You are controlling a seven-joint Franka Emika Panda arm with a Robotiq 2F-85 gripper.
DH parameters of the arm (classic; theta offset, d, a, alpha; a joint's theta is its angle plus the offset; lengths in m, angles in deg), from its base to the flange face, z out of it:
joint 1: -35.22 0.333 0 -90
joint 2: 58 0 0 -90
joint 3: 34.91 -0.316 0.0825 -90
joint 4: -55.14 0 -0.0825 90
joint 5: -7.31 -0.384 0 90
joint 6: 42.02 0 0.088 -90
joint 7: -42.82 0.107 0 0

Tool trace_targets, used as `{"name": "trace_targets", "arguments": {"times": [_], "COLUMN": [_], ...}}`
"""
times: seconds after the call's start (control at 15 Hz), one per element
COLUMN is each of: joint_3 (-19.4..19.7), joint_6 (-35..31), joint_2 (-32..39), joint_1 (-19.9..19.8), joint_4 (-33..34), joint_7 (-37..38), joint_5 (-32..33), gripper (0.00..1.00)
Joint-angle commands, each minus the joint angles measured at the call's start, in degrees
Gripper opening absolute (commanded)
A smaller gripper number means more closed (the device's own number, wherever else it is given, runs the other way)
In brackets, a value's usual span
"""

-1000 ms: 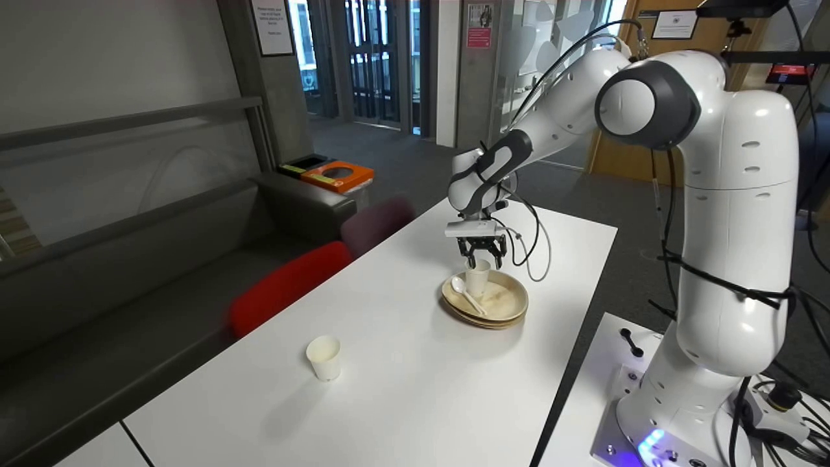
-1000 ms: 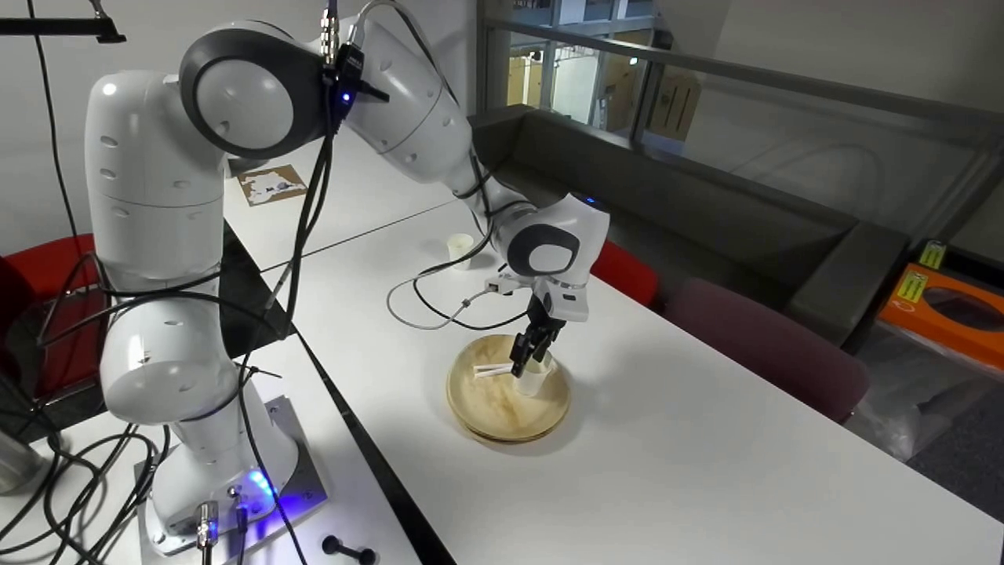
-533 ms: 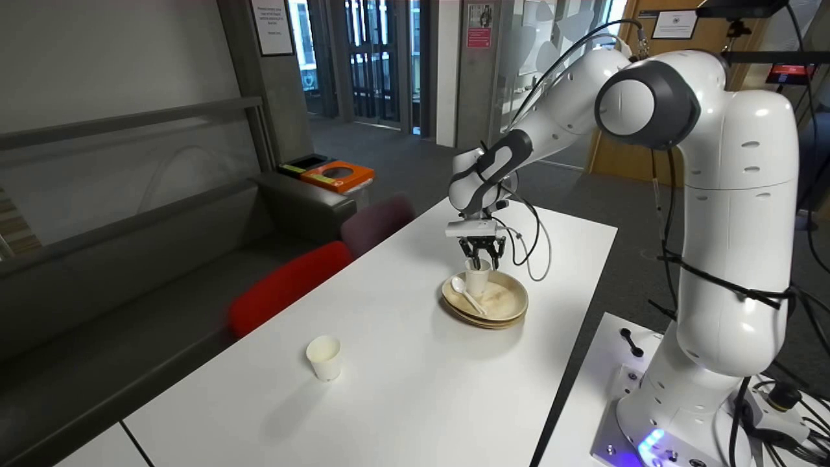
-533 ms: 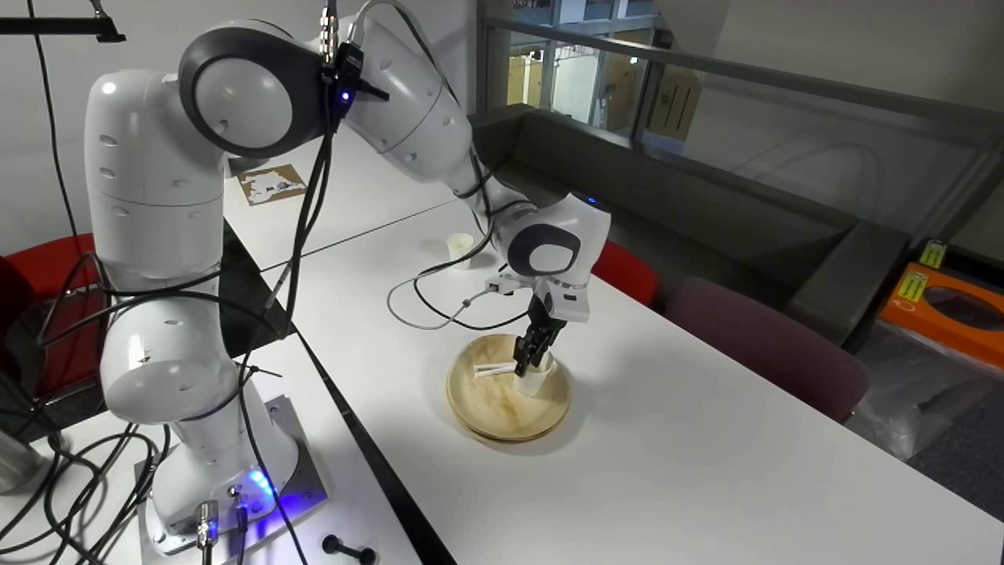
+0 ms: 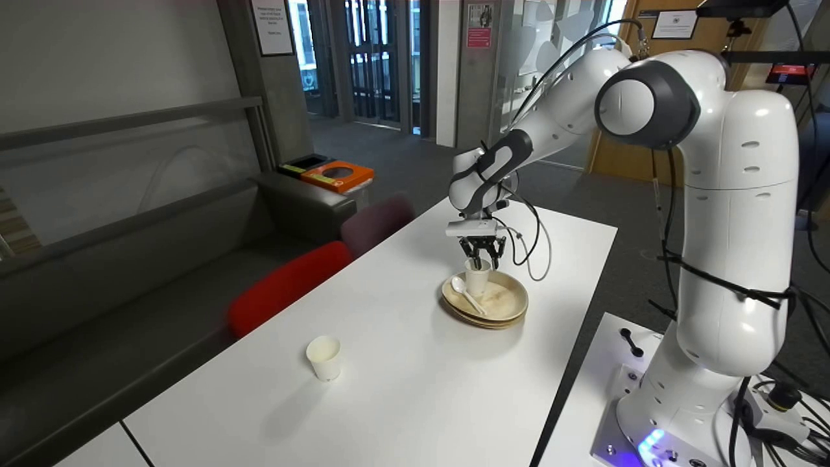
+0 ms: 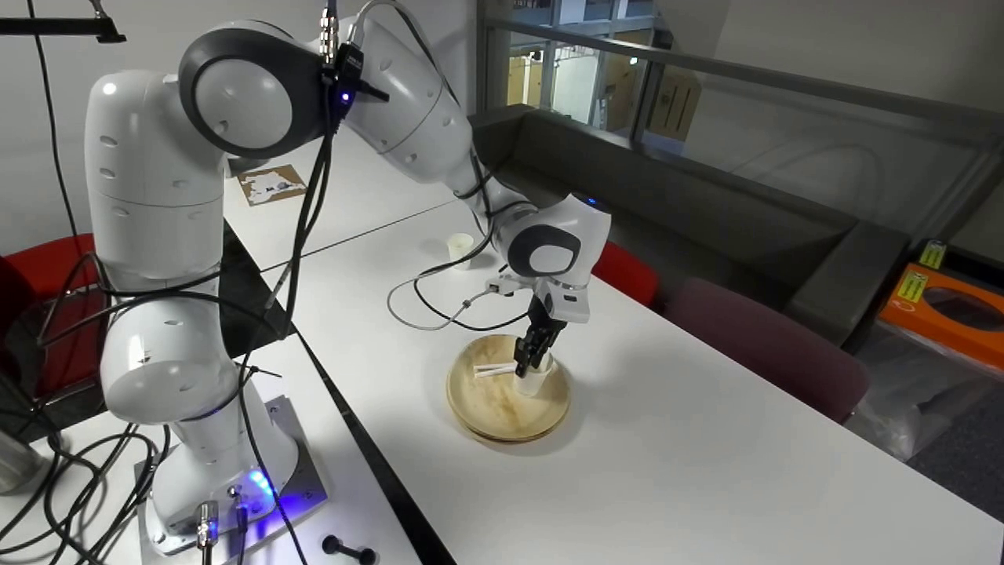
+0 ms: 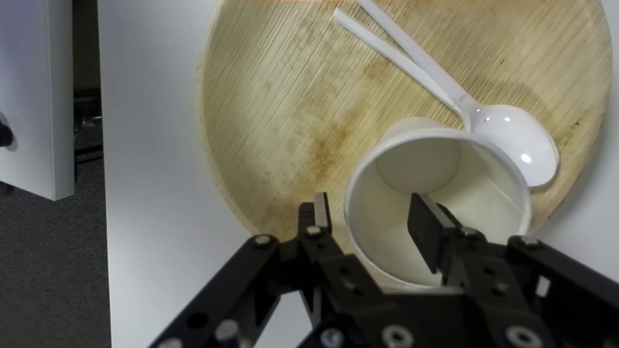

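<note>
White tapered paper cup (image 7: 437, 179): right of centre, wrist view, left wall between jaws
Black two-fingered claw (image 7: 371, 220): parted, one jaw inside the cup

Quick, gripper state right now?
Gripper: open, holding nothing, straddling the wall of the paper cup on the top plate.

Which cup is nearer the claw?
The cup on the plate: the claw is right at its rim. The other cup stands apart, directly on the table.
</note>
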State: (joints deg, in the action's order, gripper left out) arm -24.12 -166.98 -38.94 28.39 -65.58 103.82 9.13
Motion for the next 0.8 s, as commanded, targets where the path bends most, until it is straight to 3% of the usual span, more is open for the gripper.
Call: {"name": "trace_targets", "arguments": {"times": [0.0, 0.33, 0.4, 0.47, 0.6, 0.67, 0.73], "joint_3": [0.91, 1.02, 1.03, 1.03, 1.04, 1.04, 1.04], "joint_6": [2.51, 2.53, 2.5, 2.48, 2.5, 2.47, 2.44], "joint_2": [-0.6, -0.45, -0.49, -0.52, -0.53, -0.54, -0.6], "joint_1": [0.51, 0.49, 0.51, 0.5, 0.49, 0.5, 0.53], "joint_4": [1.21, 1.55, 1.55, 1.55, 1.6, 1.6, 1.56], "joint_7": [0.2, 0.26, 0.27, 0.26, 0.24, 0.25, 0.3], "joint_5": [-0.4, -0.43, -0.41, -0.42, -0.44, -0.43, -0.38], "gripper": [0.48, 0.34, 0.37, 0.35, 0.1, 0.1, 0.03]}}
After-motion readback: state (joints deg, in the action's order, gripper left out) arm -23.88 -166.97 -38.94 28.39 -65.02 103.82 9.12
